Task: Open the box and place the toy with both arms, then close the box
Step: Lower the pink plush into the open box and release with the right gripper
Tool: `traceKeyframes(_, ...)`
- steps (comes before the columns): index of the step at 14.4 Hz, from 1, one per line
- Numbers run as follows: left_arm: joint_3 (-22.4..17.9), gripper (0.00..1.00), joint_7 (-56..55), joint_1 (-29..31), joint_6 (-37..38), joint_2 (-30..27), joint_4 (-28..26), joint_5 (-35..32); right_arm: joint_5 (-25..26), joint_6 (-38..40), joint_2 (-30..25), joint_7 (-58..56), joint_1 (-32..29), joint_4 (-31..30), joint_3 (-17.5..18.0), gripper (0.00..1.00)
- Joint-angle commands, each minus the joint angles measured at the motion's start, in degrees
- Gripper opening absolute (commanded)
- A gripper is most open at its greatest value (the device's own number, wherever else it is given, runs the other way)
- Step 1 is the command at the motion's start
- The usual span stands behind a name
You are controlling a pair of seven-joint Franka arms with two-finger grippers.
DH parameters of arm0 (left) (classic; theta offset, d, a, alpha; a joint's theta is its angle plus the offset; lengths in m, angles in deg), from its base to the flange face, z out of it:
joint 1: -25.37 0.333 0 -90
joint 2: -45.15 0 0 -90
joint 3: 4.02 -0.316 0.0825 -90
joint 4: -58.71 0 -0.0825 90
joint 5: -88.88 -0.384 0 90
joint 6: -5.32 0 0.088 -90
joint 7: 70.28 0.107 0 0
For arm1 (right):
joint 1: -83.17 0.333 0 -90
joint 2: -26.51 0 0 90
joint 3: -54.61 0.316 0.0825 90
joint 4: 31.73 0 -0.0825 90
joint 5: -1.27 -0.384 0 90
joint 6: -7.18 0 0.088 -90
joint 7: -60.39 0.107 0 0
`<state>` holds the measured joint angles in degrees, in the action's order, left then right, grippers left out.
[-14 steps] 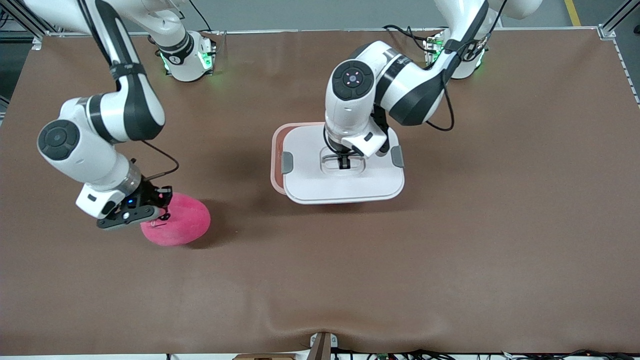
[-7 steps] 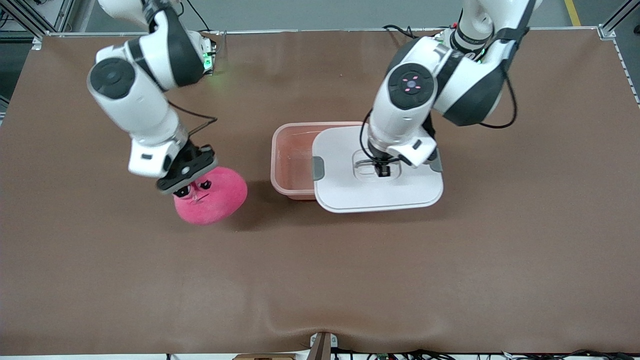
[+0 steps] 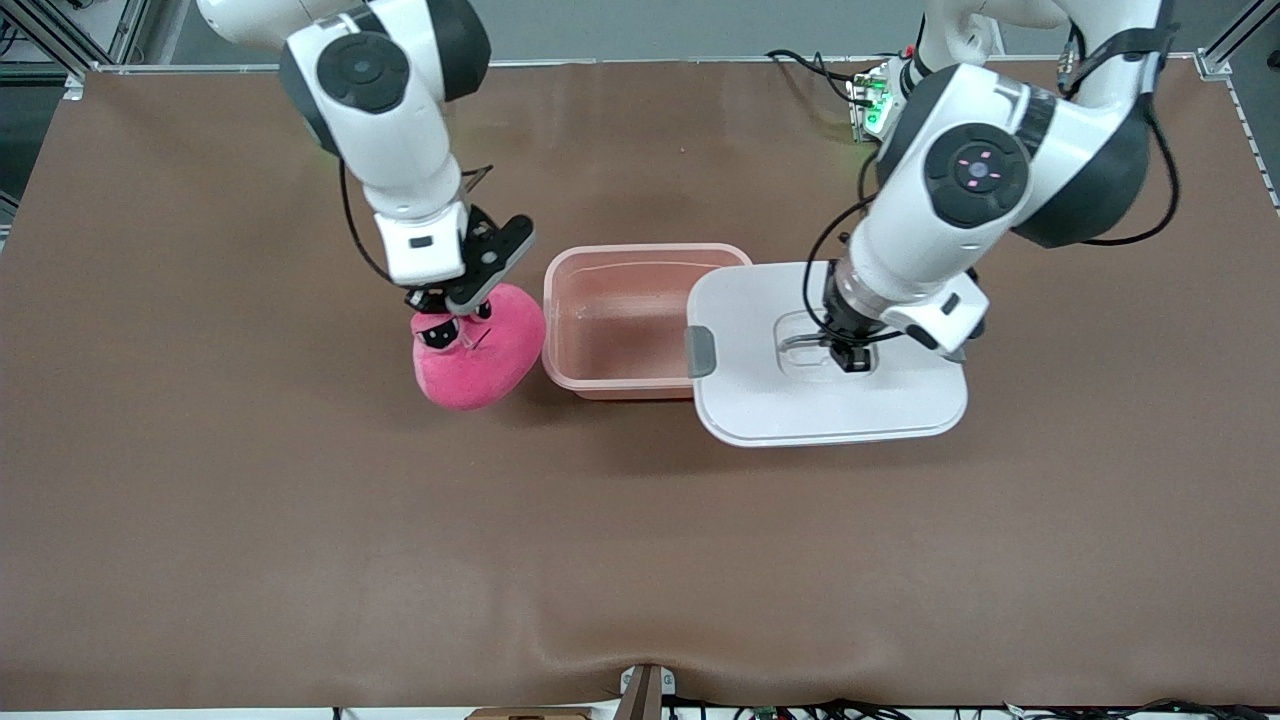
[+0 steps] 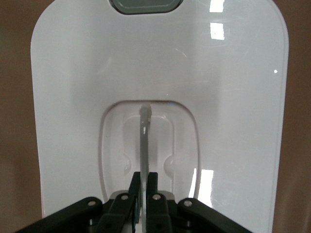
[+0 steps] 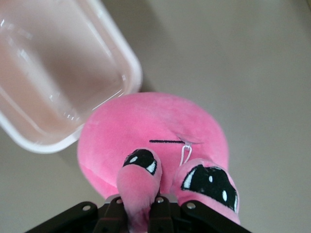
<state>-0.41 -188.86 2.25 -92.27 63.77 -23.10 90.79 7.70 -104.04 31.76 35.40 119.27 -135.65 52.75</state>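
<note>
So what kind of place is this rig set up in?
Most likely a robotics lab bench: a table under brown matting, an aluminium frame at its corner, and cables along its edge.

right hand (image 3: 447, 300): grips toy (image 3: 478, 348) (probably airborne) | left hand (image 3: 850, 358): holds lid (image 3: 800, 400)

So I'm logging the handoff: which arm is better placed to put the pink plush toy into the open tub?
Right. The right gripper grips the hot-pink plush toy beside the translucent pink tub; the left gripper holds the white lid.
</note>
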Motion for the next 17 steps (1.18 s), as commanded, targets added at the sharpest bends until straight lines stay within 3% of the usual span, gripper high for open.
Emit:
traceKeyframes(1, 0.51, 0.0, 4.57, 3.41, 1.34, -2.27, -0.98, 1.25, 3.93, 2.06, -1.38, -10.83, 2.22, 0.91, -0.51, 0.0)
traceKeyframes(4, 0.52, 0.0, 10.19, 6.75, 3.18, -2.88, -0.98, 1.25, 6.82, 1.97, 0.1, -20.76, 3.18, 4.34, -0.34, 0.0)
traceKeyframes(9, 0.52, 0.0, 16.26, 10.54, 4.34, -4.99, -4.49, 1.25, 23.34, 7.92, 6.77, -23.26, 14.68, 11.45, -0.43, 0.0)
traceKeyframes(13, 0.51, 0.0, 16.8, 12.3, 2.06, -7.79, -9.14, 1.25, 24.24, 17.25, 15.3, -22.12, 21.28, 20.33, -0.51, 0.0)
traceKeyframes(15, 0.52, 0.0, 18.46, 13.1, -2.15, -10.87, -14.41, 1.25, 24.15, 18.84, 16.11, -19.58, 21.73, 20.96, -0.51, 0.0)
traceKeyframes(17, 0.43, 0.0, 18.91, 13.27, -2.34, -11.23, -15.48, 1.25, 23.98, 19.2, 16.11, -19.22, 21.99, 20.96, -0.51, 0.0)
